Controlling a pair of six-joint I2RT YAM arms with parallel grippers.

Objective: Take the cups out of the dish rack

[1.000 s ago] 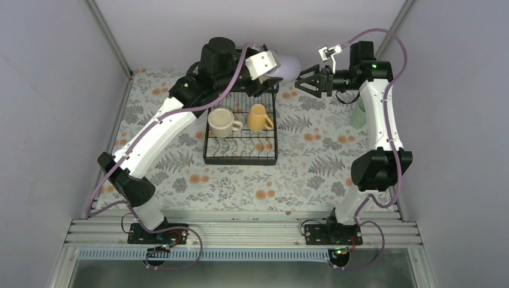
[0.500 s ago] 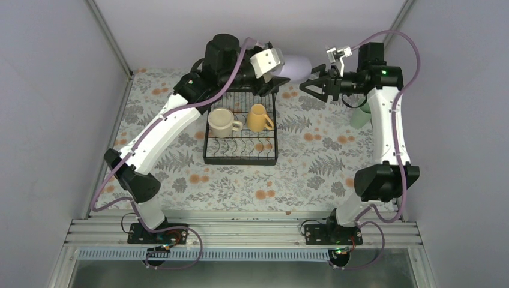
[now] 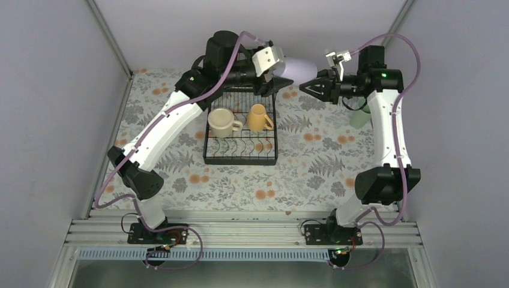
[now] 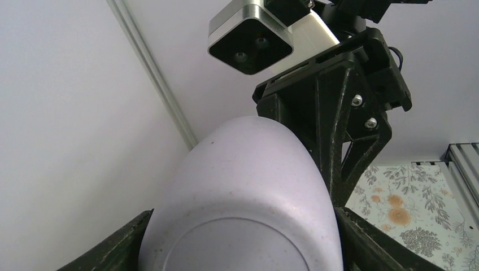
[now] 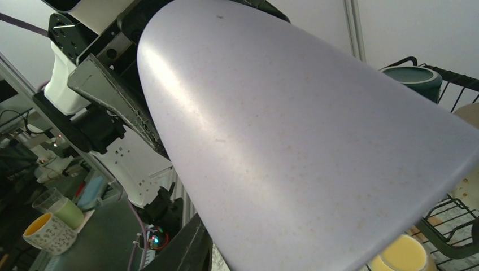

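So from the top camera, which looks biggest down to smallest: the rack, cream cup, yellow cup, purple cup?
1. rack
2. cream cup and purple cup: they look about alike. The purple one is held up nearer the camera, so I won't rank them.
3. yellow cup

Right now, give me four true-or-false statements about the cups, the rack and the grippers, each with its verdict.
1. The left gripper holds the lavender cup in the air. True.
2. The dish rack is empty. False: a cream cup and a yellow cup stand in it.
3. The mint cup stands on the table, outside the rack. True.
4. The right gripper grips the yellow cup. False: it is up beside the lavender cup, away from the yellow one.
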